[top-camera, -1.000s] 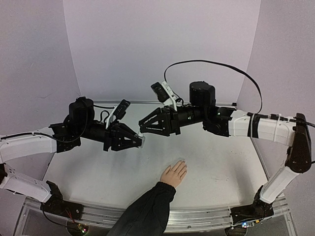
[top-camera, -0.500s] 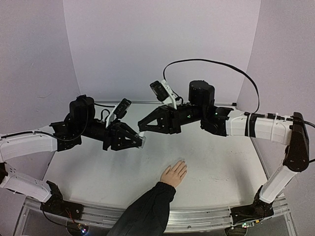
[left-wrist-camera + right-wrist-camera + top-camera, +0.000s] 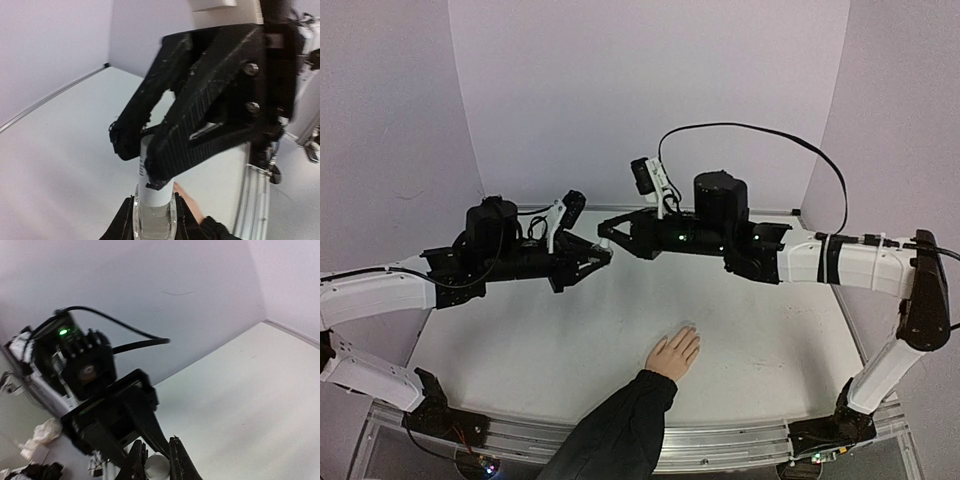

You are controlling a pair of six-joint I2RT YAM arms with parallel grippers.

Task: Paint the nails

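Claws number two: the left claw (image 3: 603, 256) pinches one clear bottle (image 3: 154, 225) by its body, and the right claw (image 3: 606, 231) is clamped on its white cap (image 3: 159, 196). One hand (image 3: 673, 353) lies flat on the tabletop (image 3: 520, 340), below and nearer than both claws. Its long axis runs from sleeve (image 3: 620, 425) to fingertips, with the nails (image 3: 689, 337) pointing away and slightly right, too small to count.

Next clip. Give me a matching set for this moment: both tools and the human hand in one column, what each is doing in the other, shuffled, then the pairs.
Things:
1. left tool
2. right tool
3. hand

States:
A. lies flat on the table, fingers pointing away from the arm bases
B. shut on the body of the clear bottle
C. shut on the white cap of that bottle

Pairs: 1-B; 2-C; 3-A
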